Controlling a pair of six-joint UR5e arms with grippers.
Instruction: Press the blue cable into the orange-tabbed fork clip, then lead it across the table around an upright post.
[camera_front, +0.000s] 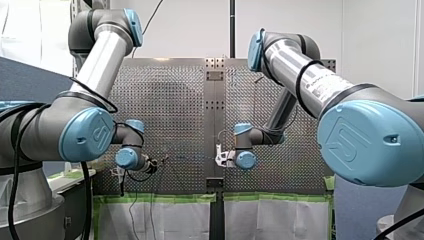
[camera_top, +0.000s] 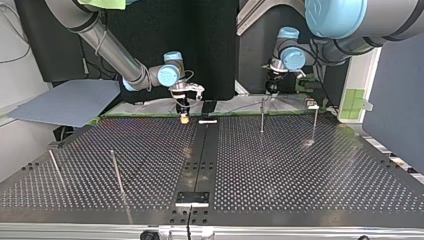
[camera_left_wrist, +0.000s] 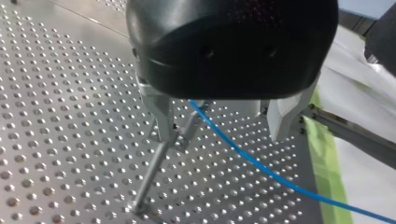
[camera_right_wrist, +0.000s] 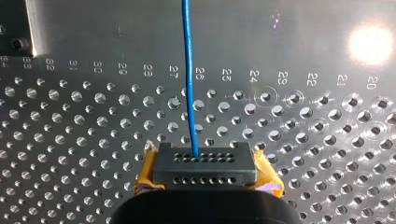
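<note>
Blue cable (camera_right_wrist: 188, 84) enters black block (camera_right_wrist: 205, 164); end hidden.

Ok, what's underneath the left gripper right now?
Under my left gripper, an upright post stands on the perforated table at one finger, and the blue cable runs between the open fingers. The gripper's body covers the cable's far end.

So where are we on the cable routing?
Done: nothing I can confirm; no view shows the clip clearly. In hand: the blue cable runs into my right gripper and passes between my left gripper's open fingers, beside an upright post. Left: leading it around the post; no wrap shows.
</note>
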